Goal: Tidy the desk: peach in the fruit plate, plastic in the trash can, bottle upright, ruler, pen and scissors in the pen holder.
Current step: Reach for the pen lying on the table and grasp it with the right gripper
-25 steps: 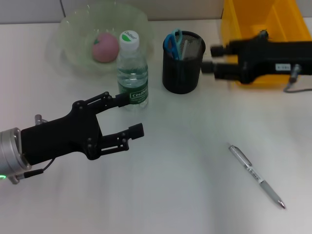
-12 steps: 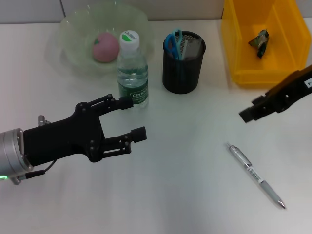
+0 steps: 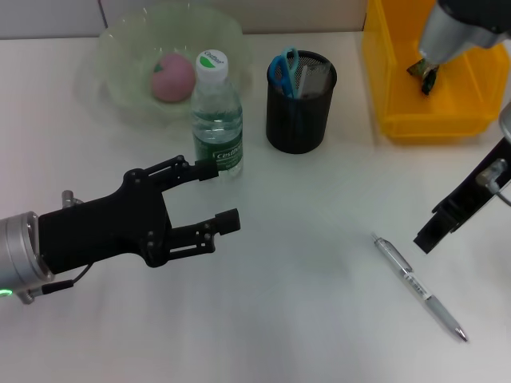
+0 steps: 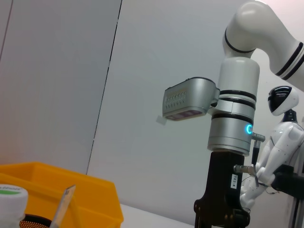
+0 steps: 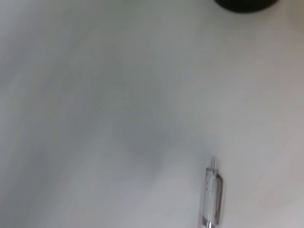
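A silver pen (image 3: 419,288) lies on the white desk at the front right; it also shows in the right wrist view (image 5: 212,197). My right gripper (image 3: 427,237) hangs just right of the pen's upper end. My left gripper (image 3: 218,195) is open and empty, just in front of the upright water bottle (image 3: 215,120). The pink peach (image 3: 173,77) lies in the clear green fruit plate (image 3: 120,48). The black mesh pen holder (image 3: 299,108) holds blue scissors (image 3: 282,68) and a ruler (image 3: 308,77). A crumpled piece of plastic (image 3: 423,69) lies in the yellow trash bin (image 3: 435,120).
The bin stands at the back right, the pen holder and bottle side by side at the back middle. In the left wrist view the right arm (image 4: 232,142) stands upright beyond the yellow bin (image 4: 61,190). The pen holder's base (image 5: 244,4) edges the right wrist view.
My right arm has swung from over the yellow bin forward and down to beside the pen. The plastic now shows lying in the bin. My left gripper has barely moved.
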Controlling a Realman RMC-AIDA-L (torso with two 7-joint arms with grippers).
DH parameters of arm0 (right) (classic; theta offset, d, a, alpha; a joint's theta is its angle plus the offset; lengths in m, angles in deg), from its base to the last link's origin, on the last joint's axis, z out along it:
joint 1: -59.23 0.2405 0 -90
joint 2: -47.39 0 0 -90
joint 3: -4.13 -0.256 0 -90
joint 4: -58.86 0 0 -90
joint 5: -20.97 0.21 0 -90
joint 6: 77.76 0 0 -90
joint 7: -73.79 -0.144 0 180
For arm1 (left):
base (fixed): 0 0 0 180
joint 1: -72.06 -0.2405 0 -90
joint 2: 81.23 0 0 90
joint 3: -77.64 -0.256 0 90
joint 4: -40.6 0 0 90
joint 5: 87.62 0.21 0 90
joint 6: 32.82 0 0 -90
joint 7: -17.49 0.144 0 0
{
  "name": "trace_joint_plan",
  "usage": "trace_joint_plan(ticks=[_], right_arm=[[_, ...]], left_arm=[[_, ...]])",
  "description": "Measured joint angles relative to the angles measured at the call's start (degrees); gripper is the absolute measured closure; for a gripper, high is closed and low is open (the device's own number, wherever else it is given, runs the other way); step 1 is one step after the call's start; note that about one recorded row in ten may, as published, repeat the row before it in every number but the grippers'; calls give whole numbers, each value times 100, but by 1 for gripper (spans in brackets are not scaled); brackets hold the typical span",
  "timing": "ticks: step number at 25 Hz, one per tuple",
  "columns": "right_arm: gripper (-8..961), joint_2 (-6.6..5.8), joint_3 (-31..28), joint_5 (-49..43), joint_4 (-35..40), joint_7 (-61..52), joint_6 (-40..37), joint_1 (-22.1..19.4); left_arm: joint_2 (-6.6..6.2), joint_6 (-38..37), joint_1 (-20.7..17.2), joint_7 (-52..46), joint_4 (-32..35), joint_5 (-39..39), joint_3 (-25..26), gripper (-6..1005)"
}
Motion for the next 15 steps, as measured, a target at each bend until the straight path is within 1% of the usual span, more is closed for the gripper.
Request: trace_joint_plan(ticks=[6,7,8,10,12,15], right_arm=[[454,13,90,-13,-160,-328,200,14],[454,21,97,-12,-351,-350,403,-17],[454,21,97,-12,-351,-350,403,-17],[453,29,126,2,-665,-349,646,-27],[453,33,165,13,-1147,-340,895,13],[453,33,208,14,-1285,-323,1004,24]], left_arm=[[0,-2,-23,5,0,-1,0,187],[0,6,-26,8,0,-1,0,187],[0,6,-26,8,0,-1,0,187],[0,26,-20,9,0,-1,0,187],[1,-6,-4,13,0,-13,3,187],[6,-21,7,42,-2,-30,7,187]])
